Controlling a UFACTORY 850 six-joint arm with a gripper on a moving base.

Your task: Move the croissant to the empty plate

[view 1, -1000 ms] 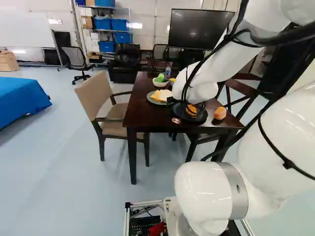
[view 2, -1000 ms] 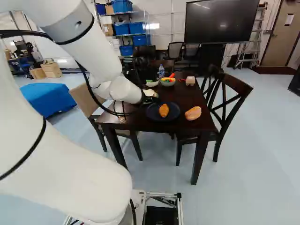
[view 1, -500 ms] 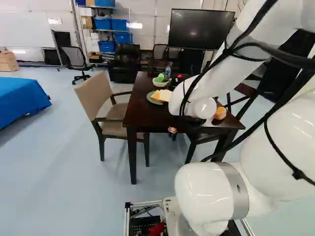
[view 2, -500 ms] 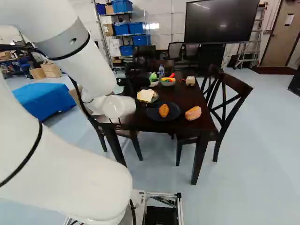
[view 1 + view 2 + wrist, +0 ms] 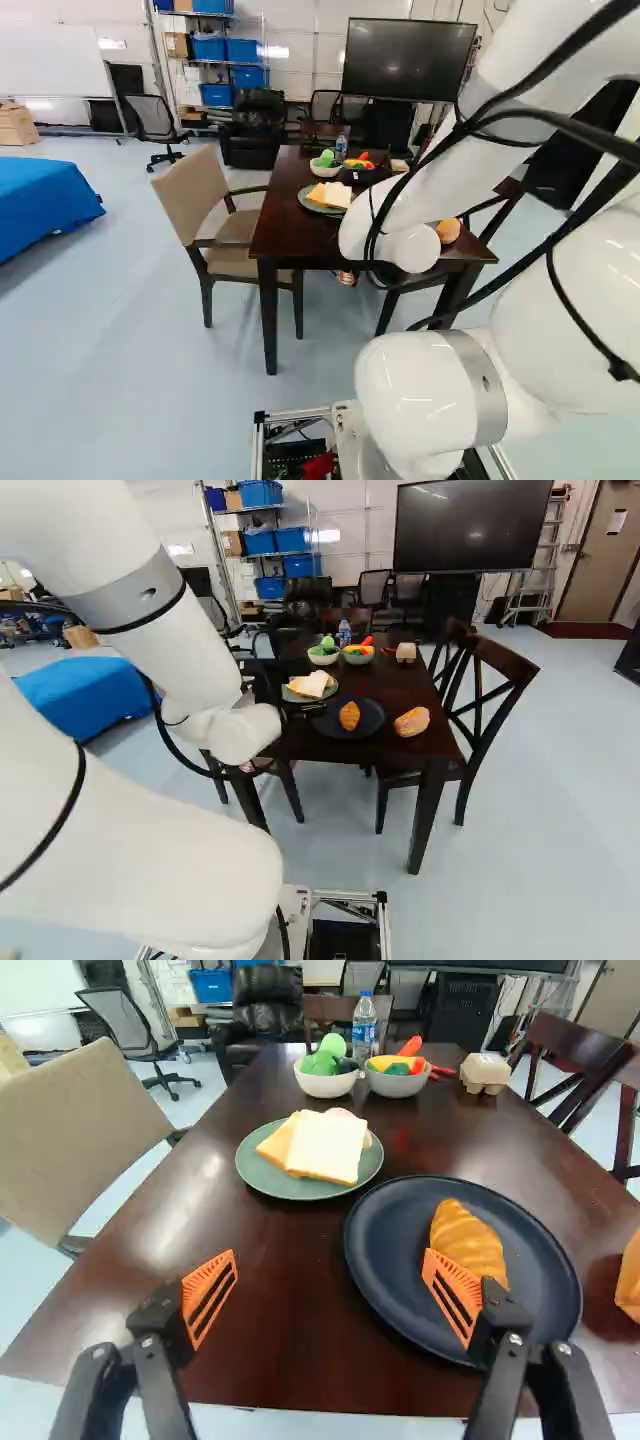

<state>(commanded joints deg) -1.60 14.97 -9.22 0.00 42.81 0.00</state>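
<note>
In the right base view my gripper (image 5: 308, 710) is low at the near left edge of the dark plate (image 5: 368, 720). The wrist view shows the gripper (image 5: 330, 1272) open, its two orange pads wide apart over bare table and the plate's rim. The golden ridged croissant (image 5: 468, 1243) lies on the dark blue plate (image 5: 395, 1305), just beyond the tip of one finger, which covers its near end. That finger overlaps the plate in view; contact cannot be told. Bread and cheese slices (image 5: 325, 1147) lie on the green plate (image 5: 255, 1175), ahead of the gripper.
An orange-brown food piece (image 5: 411, 721) lies beside the dark plate. Farther back stand two bowls (image 5: 325, 1084) (image 5: 397, 1084) of vegetables, a bottle (image 5: 364, 1025) and an egg carton (image 5: 485, 1072). A beige chair (image 5: 215, 205) and dark chairs (image 5: 480, 695) flank the table.
The arm has swung its wrist lower and back toward the table's near edge, and the gripper now points at the dark plate from its left. The base, croissant and plates have not moved.
</note>
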